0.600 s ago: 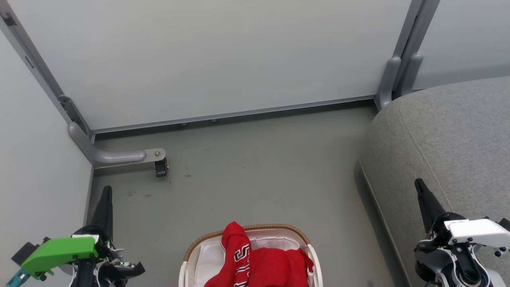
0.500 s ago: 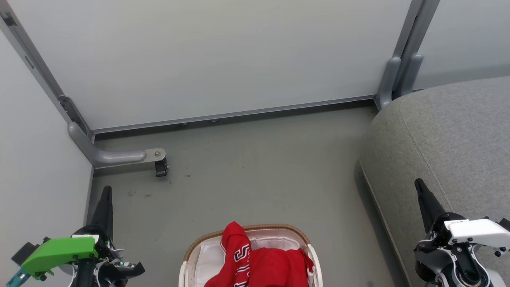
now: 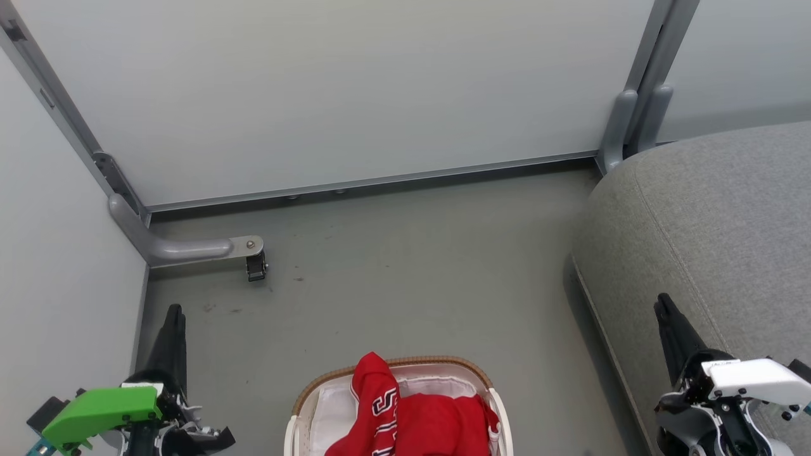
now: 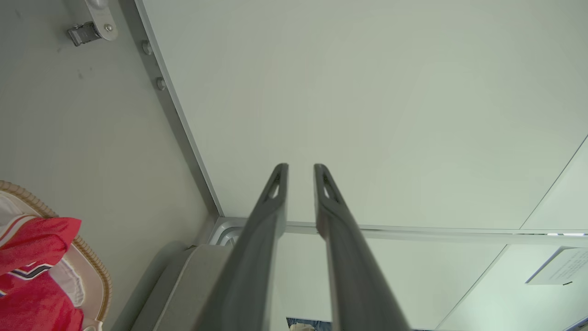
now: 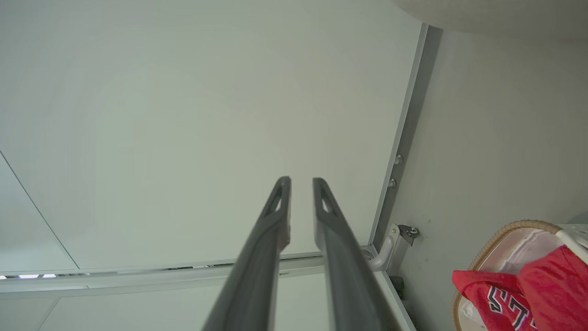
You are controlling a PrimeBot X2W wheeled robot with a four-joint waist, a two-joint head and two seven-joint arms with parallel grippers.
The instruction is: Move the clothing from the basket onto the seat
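The red clothing with navy-and-white lettering lies heaped in the white basket, which stands on the floor at the bottom middle of the head view. The grey seat is at the right. My left gripper hangs left of the basket and my right gripper hangs over the seat's left part. Both point up and away from the basket. In the wrist views each gripper shows a narrow gap with nothing in it. The clothing sits off to the side there.
A plain white fabric lies in the basket's left part beside the red heap. Pale partition walls close off the back and left, with a grey foot and caster on the floor. Bare grey floor lies between basket and wall.
Both grippers have sunk a little lower in the head view. The basket, clothing and seat have not moved.
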